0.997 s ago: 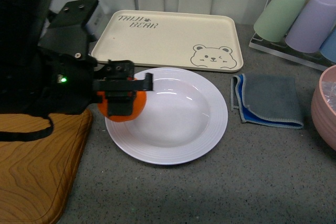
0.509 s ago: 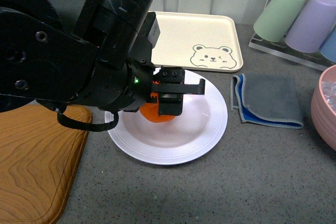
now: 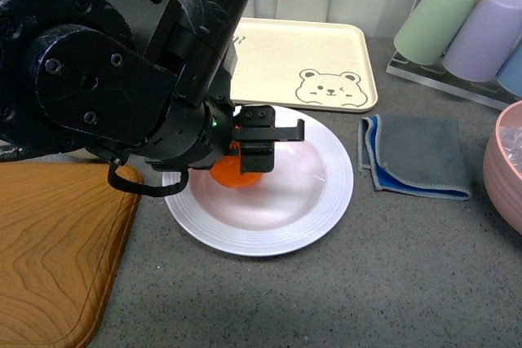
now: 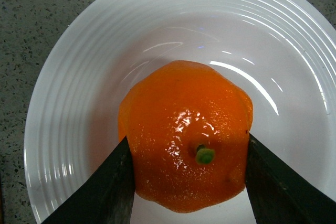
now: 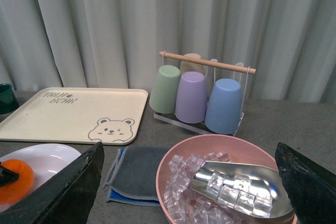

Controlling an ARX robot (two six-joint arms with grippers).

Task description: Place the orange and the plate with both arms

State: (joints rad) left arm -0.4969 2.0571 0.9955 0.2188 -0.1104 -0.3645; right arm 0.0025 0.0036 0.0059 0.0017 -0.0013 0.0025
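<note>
The white plate (image 3: 314,222) lies in the middle of the grey table. My left gripper (image 3: 251,159) is shut on the orange (image 3: 227,175), holding it low over the plate's hollow, left of centre. In the left wrist view the black fingers (image 4: 113,192) press both sides of the orange (image 4: 186,140), its green stem dot facing the camera, with the plate (image 4: 79,103) right beneath; whether it touches I cannot tell. My right gripper (image 5: 189,187) is open and empty above the pink bowl, out of the front view. From there the orange (image 5: 14,181) and plate (image 5: 50,156) show far to one side.
A cream bear tray (image 3: 277,55) lies behind the plate. A grey and blue cloth (image 3: 420,156) sits to its right. A wooden board (image 3: 49,258) fills the front left. A cup rack (image 3: 465,30) stands back right. The pink bowl (image 5: 170,163) holds ice and a metal scoop.
My left arm has carried the orange rightward from the plate's left rim to over its hollow, then settled slightly lower and leftward.
</note>
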